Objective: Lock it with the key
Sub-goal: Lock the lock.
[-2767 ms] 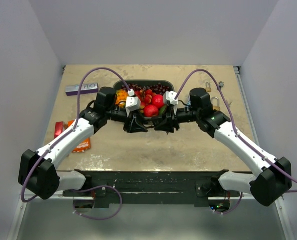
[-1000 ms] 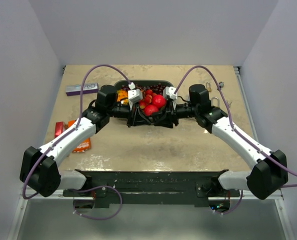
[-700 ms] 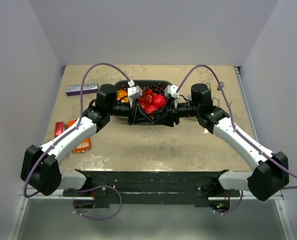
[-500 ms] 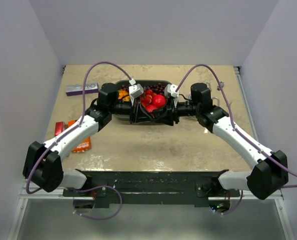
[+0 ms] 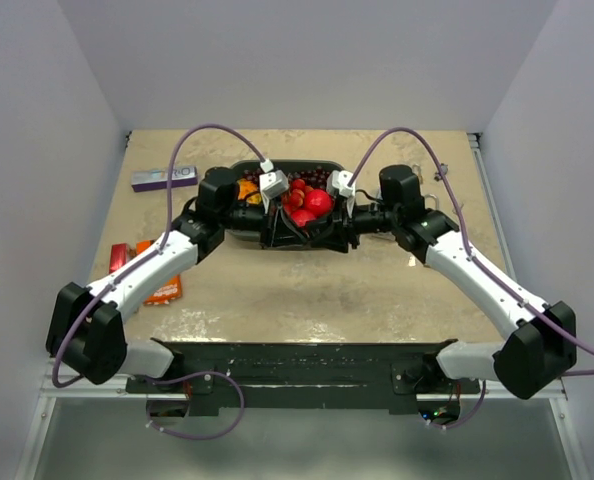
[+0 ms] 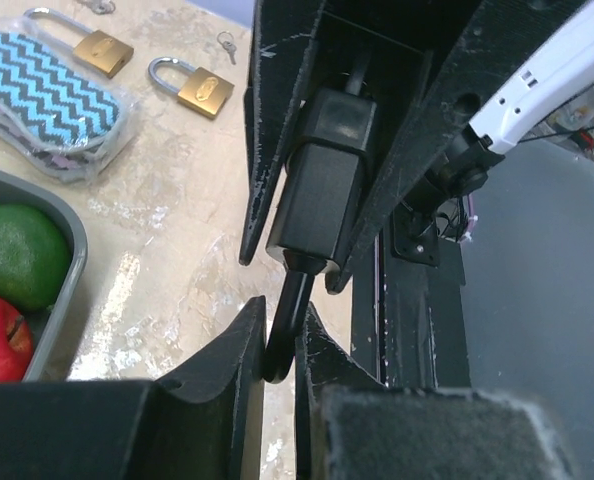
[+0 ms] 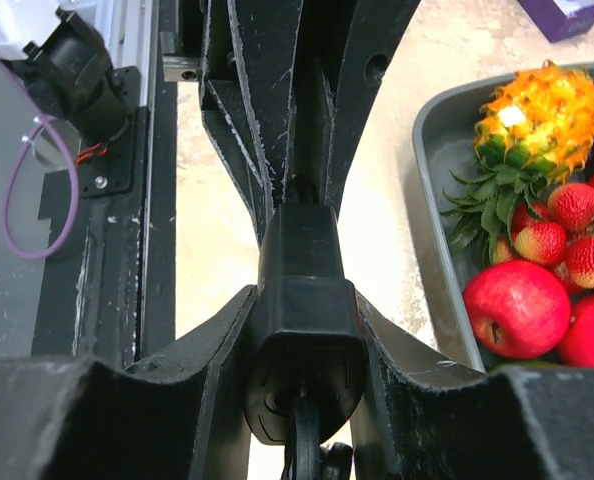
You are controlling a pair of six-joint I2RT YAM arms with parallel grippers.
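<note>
Holding the black padlock [image 7: 299, 340], right claw [image 7: 303, 296] hides it from above.

Your two arms match — the left arm [image 5: 142, 275] and right arm [image 5: 482, 282] have white link shells between chunky black joints, each trailed by a looping purple cable [image 5: 192, 135]. The fingers [image 6: 227, 365] are matte black wedges — their edges scuffed pale and chalky.

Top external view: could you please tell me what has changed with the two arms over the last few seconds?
Both grippers swung inward and slightly away from the bases, closing the gap between them. The left gripper now pinches the key in the black padlock, whose body sits in the right gripper. The fruit tray, purple box and orange packet stayed put.
</note>
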